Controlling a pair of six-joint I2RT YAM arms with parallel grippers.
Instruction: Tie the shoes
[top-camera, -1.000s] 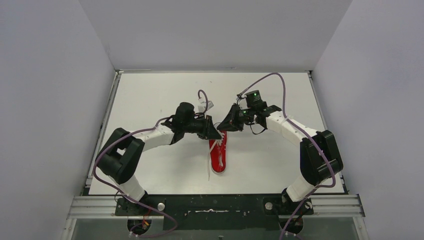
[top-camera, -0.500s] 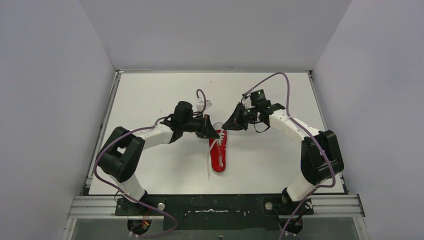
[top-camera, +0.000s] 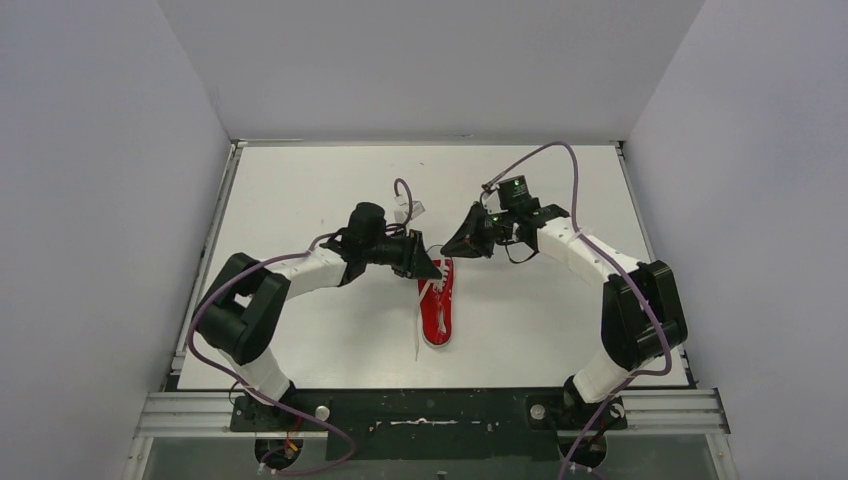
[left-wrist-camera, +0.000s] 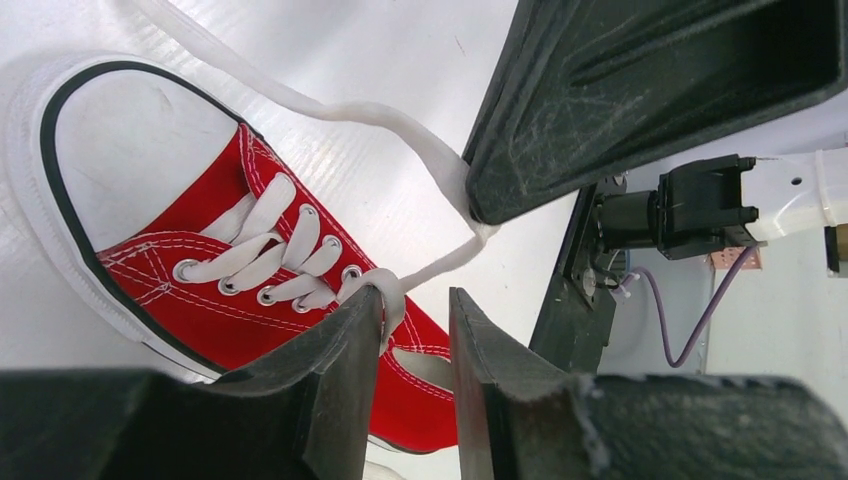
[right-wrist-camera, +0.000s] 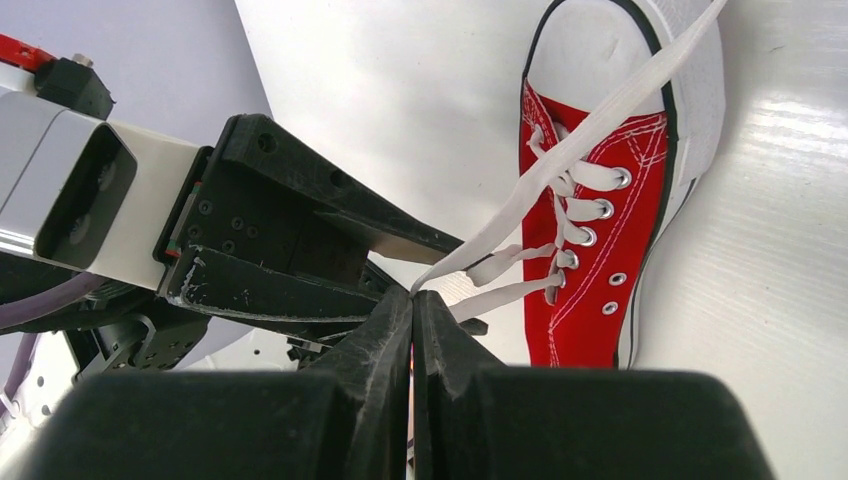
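The red sneaker lies near the middle of the white bench, toe away from the arms' bases, with a white toe cap, white sole and silver eyelets. Its white laces are threaded but untied; one end trails along the bench beside the sole. The left fingers sit at the shoe's top eyelets, slightly parted, with a lace resting against one tip and nothing clamped between them. The right fingers, at the shoe's toe end, are pressed together on the laces, which run taut to the eyelets.
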